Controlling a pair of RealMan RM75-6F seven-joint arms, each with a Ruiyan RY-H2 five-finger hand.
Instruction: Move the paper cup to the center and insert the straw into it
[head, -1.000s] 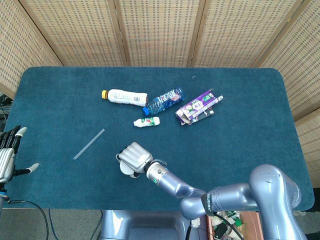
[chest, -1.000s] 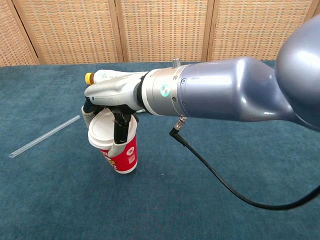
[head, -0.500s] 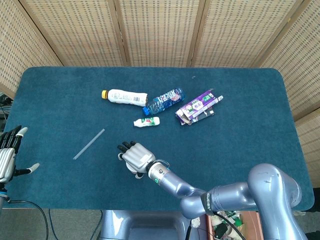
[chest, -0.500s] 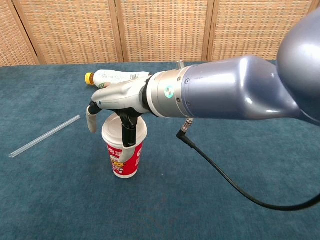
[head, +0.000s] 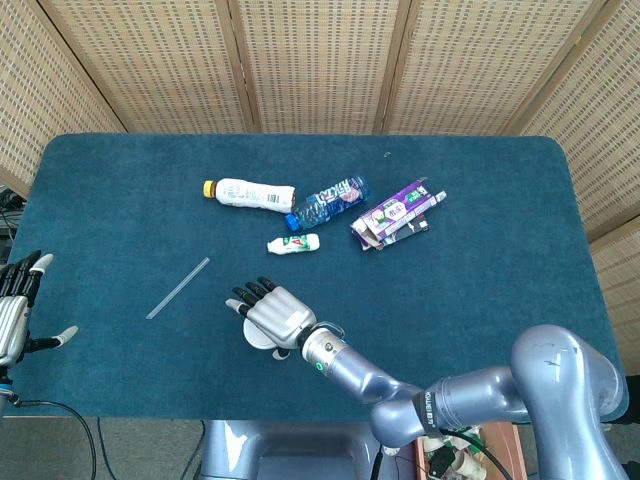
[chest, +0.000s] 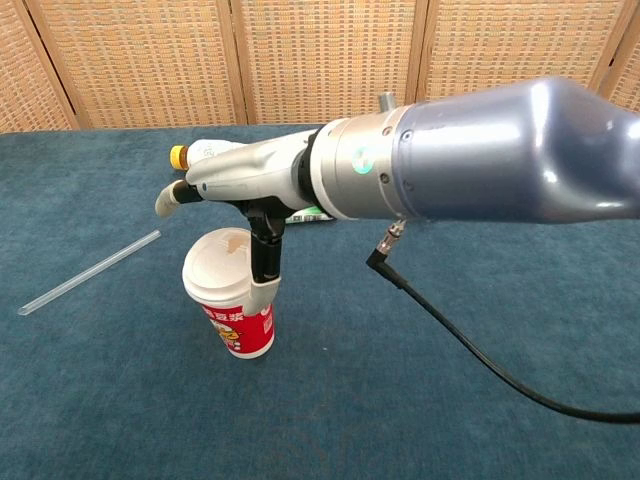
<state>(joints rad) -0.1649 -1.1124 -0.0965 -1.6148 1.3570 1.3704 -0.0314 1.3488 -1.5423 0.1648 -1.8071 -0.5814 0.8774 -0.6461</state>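
The paper cup (chest: 230, 310), red with a white lid, stands upright on the blue table near its front middle. My right hand (chest: 250, 185) hovers just over it with the fingers spread forward, and the thumb (chest: 263, 285) hangs down against the cup's right side. From the head view the right hand (head: 270, 315) hides most of the cup (head: 262, 346). The clear straw (head: 178, 288) lies flat to the left of the cup, also seen as the straw (chest: 88, 273) in the chest view. My left hand (head: 15, 310) is open, off the table's left edge.
Behind the cup lie a white bottle with a yellow cap (head: 248, 193), a crushed blue bottle (head: 328, 202), a small white bottle (head: 294, 243) and a flattened purple carton (head: 397, 215). A black cable (chest: 470, 350) trails from the right forearm.
The right hand's fingers have come apart and lifted off the cup. The cup went from tilted in the grip to standing upright. The left hand has not moved.
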